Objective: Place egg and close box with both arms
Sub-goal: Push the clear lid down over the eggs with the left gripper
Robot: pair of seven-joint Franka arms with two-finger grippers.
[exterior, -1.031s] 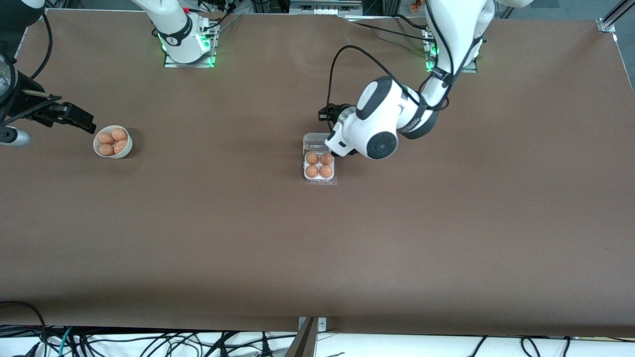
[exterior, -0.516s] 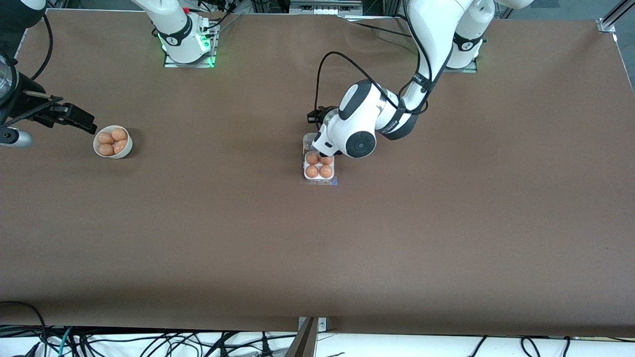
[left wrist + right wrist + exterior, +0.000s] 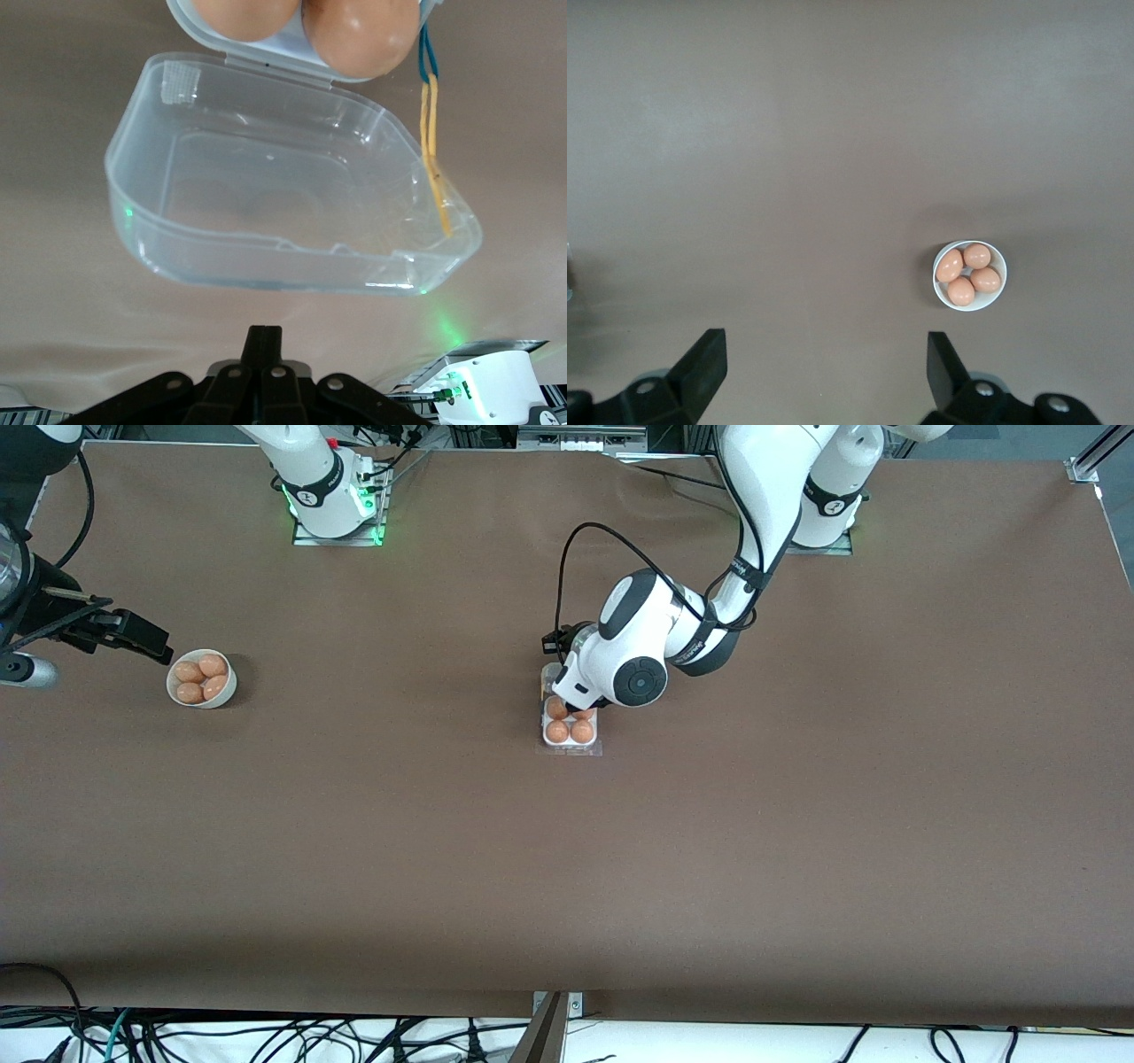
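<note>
The box (image 3: 570, 737) sits mid-table with its white tray full of orange-tan eggs (image 3: 557, 732); I cannot tell the task's egg from the rest. Its clear lid (image 3: 283, 212) lies open and flat on the table, beside the tray toward the robots' bases. My left gripper (image 3: 263, 341) is shut and empty, low over the table just outside the lid's free edge. In the front view the left arm's wrist (image 3: 625, 673) hides the gripper, the lid and part of the farther eggs. My right gripper (image 3: 824, 367) is open and empty, high beside the bowl (image 3: 970, 275).
The round white bowl (image 3: 202, 679) with several eggs stands toward the right arm's end of the table. A blue and yellow cord (image 3: 430, 133) lies along one side of the lid. The right gripper (image 3: 128, 636) waits next to the bowl.
The left arm has swung toward the right arm's end and lowered over the box's lid, now covering the farther eggs. The right arm has not moved.
</note>
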